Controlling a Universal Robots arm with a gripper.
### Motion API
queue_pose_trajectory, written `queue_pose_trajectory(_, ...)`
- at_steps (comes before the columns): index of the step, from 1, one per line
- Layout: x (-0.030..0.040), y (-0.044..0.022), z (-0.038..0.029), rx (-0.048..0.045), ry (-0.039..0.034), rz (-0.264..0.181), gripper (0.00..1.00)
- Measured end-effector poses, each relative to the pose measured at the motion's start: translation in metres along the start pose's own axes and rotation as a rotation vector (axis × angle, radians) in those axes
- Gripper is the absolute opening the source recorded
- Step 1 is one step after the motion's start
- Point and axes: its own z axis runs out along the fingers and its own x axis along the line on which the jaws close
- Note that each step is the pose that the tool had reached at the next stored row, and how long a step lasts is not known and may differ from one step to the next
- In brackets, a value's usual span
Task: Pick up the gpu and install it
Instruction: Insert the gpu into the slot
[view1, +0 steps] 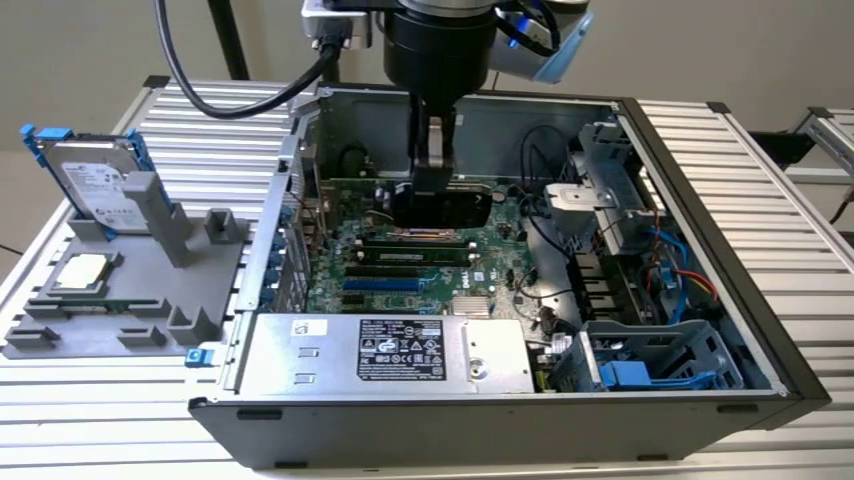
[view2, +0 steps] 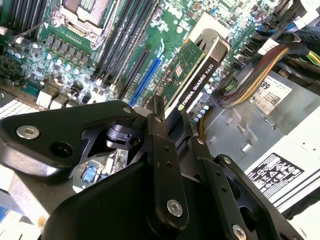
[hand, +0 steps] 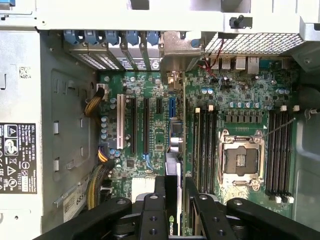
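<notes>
The gpu (view1: 441, 212) is a thin card with a green board on one face and a black shroud on the other. It stands on edge inside the open computer case (view1: 694, 230), over the motherboard's (view1: 400, 285) expansion slots. My gripper (view1: 434, 185) comes down from above and is shut on the card's upper edge. In the second wrist view the gpu (view2: 194, 67) reaches away from my gripper (view2: 170, 117) beside a blue slot (view2: 147, 80). In the first wrist view the gpu (hand: 174, 150) shows edge-on between the fingers (hand: 160, 195). Whether it is seated in a slot I cannot tell.
A grey holder (view1: 120, 300) outside the case, on the exterior view's left, carries a silver hard drive (view1: 96, 182) with blue clips and a square CPU chip (view1: 83, 270). Inside the case are the power supply (view1: 387, 350), a drive cage (view1: 654, 360), cable bundles (view2: 250, 75) and the CPU socket (hand: 241, 160).
</notes>
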Motion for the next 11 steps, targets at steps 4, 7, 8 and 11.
queue_pose_trajectory(4, 0.0000, 0.0000, 0.0007, 0.0009, 0.0000, -0.005, 0.00)
queue_pose_trajectory(7, 0.0000, 0.0000, 0.0012, 0.0013, 0.0000, -0.009, 0.00)
queue_pose_trajectory(8, 0.0000, 0.0000, 0.0013, 0.0013, 0.0000, -0.009, 0.00)
queue_pose_trajectory(11, 0.0000, 0.0000, 0.0018, 0.0016, 0.0000, -0.012, 0.00)
